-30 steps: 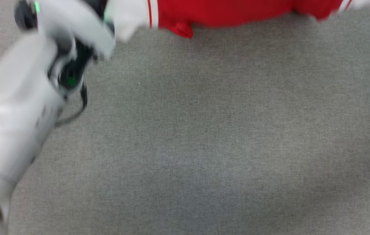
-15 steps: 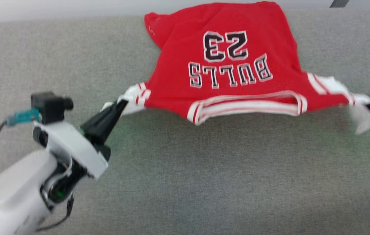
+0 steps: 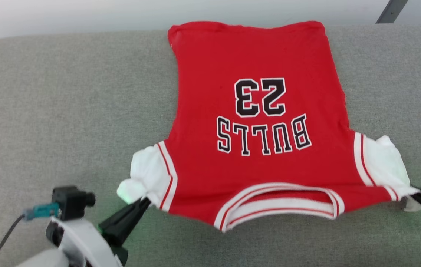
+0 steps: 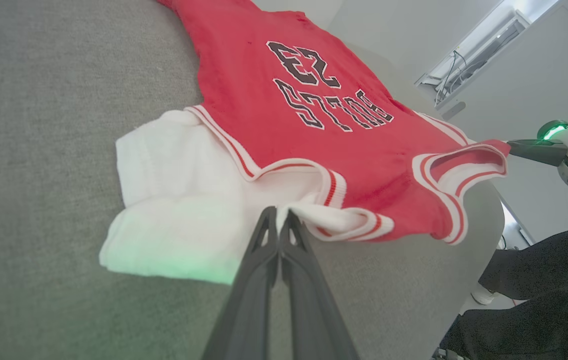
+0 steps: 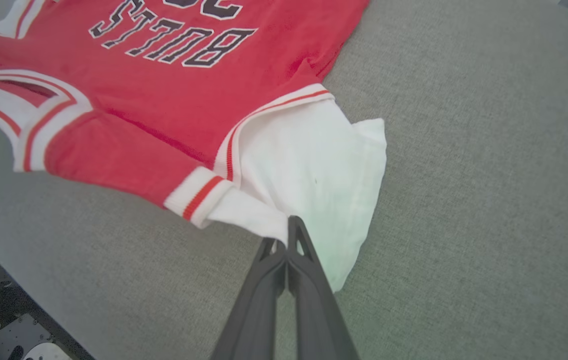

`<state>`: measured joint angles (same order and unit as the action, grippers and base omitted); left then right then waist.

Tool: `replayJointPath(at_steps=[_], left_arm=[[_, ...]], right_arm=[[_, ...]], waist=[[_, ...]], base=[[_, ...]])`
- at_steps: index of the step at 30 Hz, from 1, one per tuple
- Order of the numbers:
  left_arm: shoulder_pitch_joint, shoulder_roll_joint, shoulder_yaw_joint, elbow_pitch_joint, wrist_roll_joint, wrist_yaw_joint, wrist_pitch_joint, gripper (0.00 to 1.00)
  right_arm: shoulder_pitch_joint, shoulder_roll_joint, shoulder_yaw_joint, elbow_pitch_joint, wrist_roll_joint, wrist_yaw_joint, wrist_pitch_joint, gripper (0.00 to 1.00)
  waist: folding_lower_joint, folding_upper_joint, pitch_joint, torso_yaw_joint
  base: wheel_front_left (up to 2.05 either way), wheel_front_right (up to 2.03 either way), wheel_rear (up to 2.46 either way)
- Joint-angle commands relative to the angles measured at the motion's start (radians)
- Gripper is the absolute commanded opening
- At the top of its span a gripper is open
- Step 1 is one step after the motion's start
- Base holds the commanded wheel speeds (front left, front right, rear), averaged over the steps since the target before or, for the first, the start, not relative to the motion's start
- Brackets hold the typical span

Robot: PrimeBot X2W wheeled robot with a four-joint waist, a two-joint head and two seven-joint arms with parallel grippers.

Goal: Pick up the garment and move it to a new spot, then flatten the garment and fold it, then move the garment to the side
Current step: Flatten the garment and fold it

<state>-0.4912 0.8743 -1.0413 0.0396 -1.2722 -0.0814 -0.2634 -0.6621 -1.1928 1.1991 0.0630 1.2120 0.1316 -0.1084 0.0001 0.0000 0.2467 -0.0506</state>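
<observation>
1. Grey padded surface (image 3: 47, 111) — runs out ahead of both my grippers and past them on either side.
2. The garment (image 3: 255, 122) lies face up, straight ahead of my fingertips. Its long axis runs away from me, the lettering and the 23 read upside down from here, and the body looks mostly smooth on the surface.
3. Hem (image 3: 247, 26) is the end farthest from my tools, near the far edge of the surface. Collar (image 3: 280, 207) is the end nearest, midway between my two grippers.
4. Left-hand sleeve (image 3: 147, 174) is bunched just ahead of my left tool. Right-hand sleeve (image 3: 381, 163) is rumpled just ahead of my right.
5. Left gripper (image 3: 144, 202): jaws pressed together, pinching the outer edge of that sleeve. The left wrist view shows fabric caught at the tips (image 4: 278, 216).
6. Right gripper (image 3: 415, 191): likewise clamped on white sleeve cloth, seen at the tips in the right wrist view (image 5: 284, 235).
7. The shoulder line is strung crosswise between my grippers, and the collar edge appears lifted off the surface.
8. Judgement: neither arm is nearer, since each holds its own corner. The next move turns on that crosswise span — lower both ends evenly, or the shoulders will skew off the long axis.
</observation>
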Motion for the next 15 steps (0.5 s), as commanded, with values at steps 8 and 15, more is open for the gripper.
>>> replayJointPath(at_steps=[8, 15], left_arm=[[0.131, 0.108, -0.01, -0.136, -0.047, 0.059, 0.001, 0.0], [0.152, 0.121, -0.028, -0.186, -0.021, 0.113, 0.017, 0.0]], right_arm=[[0.142, -0.047, -0.027, -0.078, -0.009, -0.002, 0.051, 0.0], [0.211, -0.044, -0.064, -0.137, -0.039, -0.002, 0.091, 0.0]], waist=[[-0.0001, 0.0, -0.009, 0.013], [-0.0001, 0.0, -0.002, 0.016]], base=[[0.0, 0.0, 0.0], [0.0, 0.0, 0.0]])
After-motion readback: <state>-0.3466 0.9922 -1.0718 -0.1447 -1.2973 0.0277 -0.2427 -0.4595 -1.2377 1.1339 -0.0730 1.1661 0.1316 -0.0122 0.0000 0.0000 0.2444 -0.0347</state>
